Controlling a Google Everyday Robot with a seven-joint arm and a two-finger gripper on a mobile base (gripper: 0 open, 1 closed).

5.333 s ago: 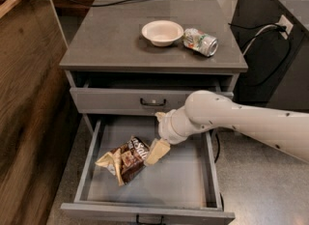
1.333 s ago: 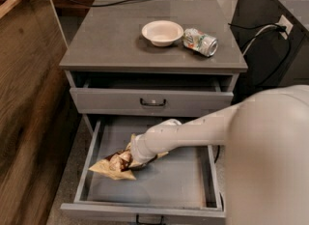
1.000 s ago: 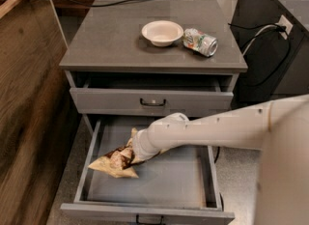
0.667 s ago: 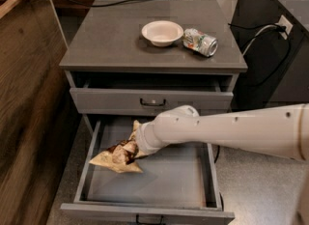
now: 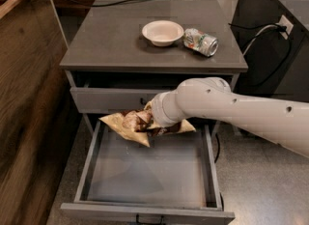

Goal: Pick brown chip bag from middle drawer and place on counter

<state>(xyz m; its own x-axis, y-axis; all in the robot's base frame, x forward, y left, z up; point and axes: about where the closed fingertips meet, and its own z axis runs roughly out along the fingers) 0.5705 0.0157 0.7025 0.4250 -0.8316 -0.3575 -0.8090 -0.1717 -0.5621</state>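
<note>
One brown chip bag [image 5: 126, 125] hangs crumpled above the rear of the open middle drawer [image 5: 145, 171]. It is clear of the grey floor (its shadow lies beneath) and level with the partly open upper drawer front [image 5: 104, 99]. The single gripper [image 5: 143, 119] is clamped on the bag's middle, and the bag's tan ends project on either side. The counter [image 5: 111, 35] above carries one white bowl [image 5: 163, 32] and one drink can [image 5: 201, 42], the can on its side just beside the bowl.

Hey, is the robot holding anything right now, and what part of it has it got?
Yes: the claw, above the open grey drawer, holds the crumpled dark brown foil chip bag around its middle.
</note>
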